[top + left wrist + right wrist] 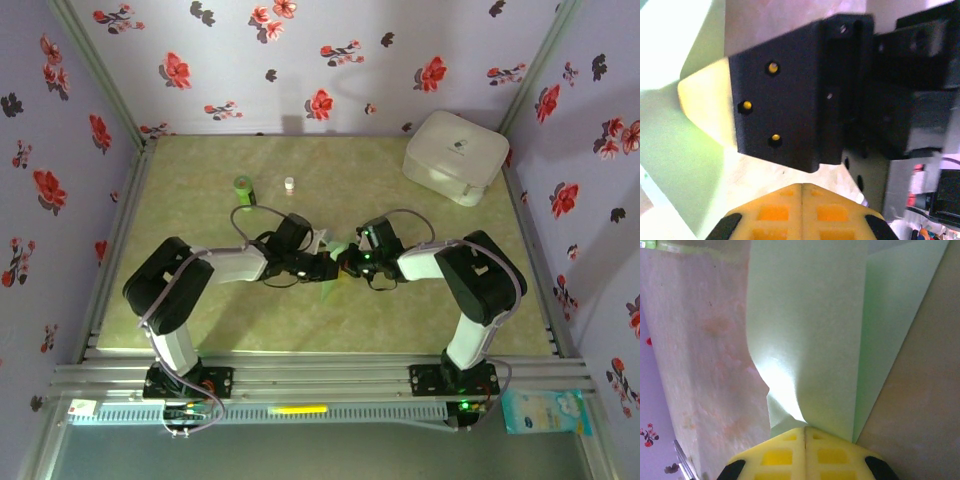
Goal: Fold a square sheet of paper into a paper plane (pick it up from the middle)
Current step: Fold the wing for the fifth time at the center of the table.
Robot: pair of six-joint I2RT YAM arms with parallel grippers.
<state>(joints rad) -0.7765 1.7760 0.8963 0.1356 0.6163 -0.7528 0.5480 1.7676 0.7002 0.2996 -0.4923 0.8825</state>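
The pale green sheet of paper (pixel 810 330), partly folded with a curled layer, rises from my right gripper (pixel 805 429), whose yellow jaws are shut on its edge. From above, both grippers meet at the table's middle: the right gripper (pixel 347 261) holds the paper (pixel 328 288) just above the surface, and the left gripper (pixel 324 266) sits tip to tip with it. In the left wrist view my left gripper (pixel 802 186) is shut with nothing between its jaws. The right gripper's yellow finger (pixel 705 107) and black body lie just ahead, with the paper (pixel 675 170) to the left.
A small dark green bottle (pixel 243 187) and a tiny white object (pixel 289 185) stand behind the left arm. A white rounded case (pixel 457 155) occupies the back right corner. Floral walls enclose the table (pixel 180 320) on three sides.
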